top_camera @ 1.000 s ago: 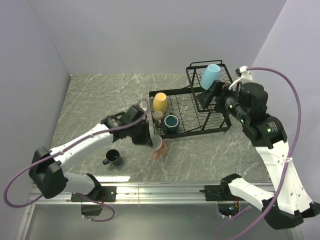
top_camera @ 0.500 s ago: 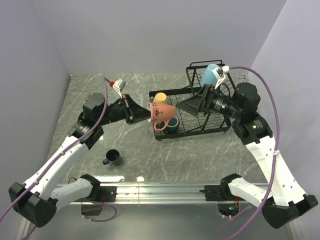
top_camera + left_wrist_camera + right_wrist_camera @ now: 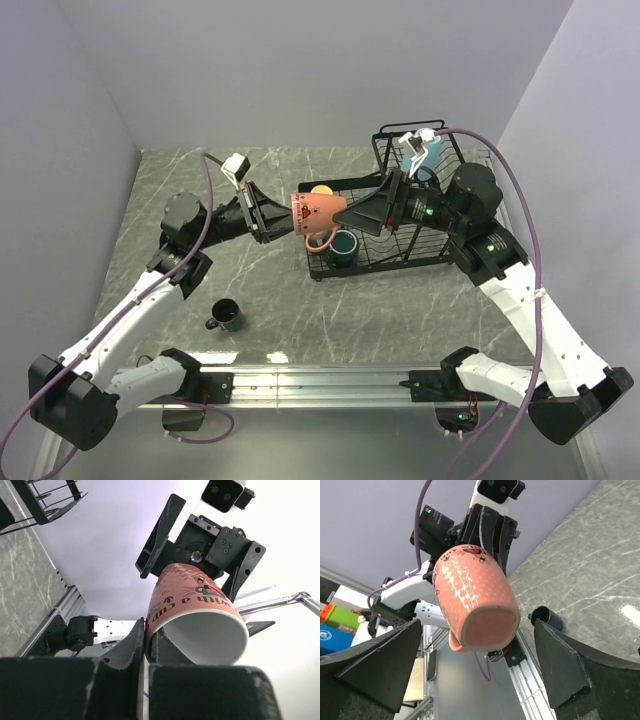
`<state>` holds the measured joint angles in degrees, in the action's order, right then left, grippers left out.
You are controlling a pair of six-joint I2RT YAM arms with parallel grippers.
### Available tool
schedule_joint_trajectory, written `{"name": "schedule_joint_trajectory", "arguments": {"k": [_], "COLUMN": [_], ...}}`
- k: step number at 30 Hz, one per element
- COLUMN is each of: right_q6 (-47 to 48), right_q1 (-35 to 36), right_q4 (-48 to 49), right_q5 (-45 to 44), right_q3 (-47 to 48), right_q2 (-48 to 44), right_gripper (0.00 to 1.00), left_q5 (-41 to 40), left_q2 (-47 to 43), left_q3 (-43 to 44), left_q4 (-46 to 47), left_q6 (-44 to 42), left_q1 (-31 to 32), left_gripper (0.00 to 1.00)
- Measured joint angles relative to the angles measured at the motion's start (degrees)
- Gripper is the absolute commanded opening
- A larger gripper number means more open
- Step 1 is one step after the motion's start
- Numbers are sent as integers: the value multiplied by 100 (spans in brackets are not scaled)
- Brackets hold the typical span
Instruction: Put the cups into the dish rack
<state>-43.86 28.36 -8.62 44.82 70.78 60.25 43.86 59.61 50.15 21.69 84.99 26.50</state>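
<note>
From above, the dish rack (image 3: 420,250) at the table's far right holds yellow (image 3: 321,189), green (image 3: 342,245) and blue (image 3: 420,160) mugs, a navy mug (image 3: 225,315) sits near the front edge, while wrist views show the left claw (image 3: 147,647) clamping the pink mug's (image 3: 192,610) rim, the right claw (image 3: 475,675) spread wide around its base.

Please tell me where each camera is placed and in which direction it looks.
Top external: above and behind the bases, looking down at table, rack, both arms.
Left wrist: on the left arm, looking along its shut fingers at the pink mug and the right gripper.
Right wrist: looks between its open fingers at the mug's base and the left arm.
All share the pink mug.
</note>
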Motion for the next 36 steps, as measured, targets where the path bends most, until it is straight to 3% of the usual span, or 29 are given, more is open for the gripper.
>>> {"name": "schedule_joint_trajectory", "arguments": {"k": [15,21,24,27,31,36], "right_q6": [-697,-791,-793,-789,-758,-758], "right_q1": [361,531,605,627,629,649], "right_q4": [1003,1121,1115,1093,1091,1051], "right_q5": [-79,-101,-127,-197,-232,-289], "right_q3": [-149,-131,-118,-103,-103,-96], "right_q2": [184,404,479,516,522,520], "right_gripper": [100,93,84,69,39,9], "left_q5": [114,109,111,111,118,127], "left_q2": [68,76,76,76,74,74], "left_q3": [-118,-140,-173,-179,-181,-216], "left_q4": [577,597,625,667,706,748], "left_q6": [328,326,328,332,382,417], "left_q1": [-44,-48,-48,-50,-55,-59], "left_gripper": [1,1,0,0,1,0]}}
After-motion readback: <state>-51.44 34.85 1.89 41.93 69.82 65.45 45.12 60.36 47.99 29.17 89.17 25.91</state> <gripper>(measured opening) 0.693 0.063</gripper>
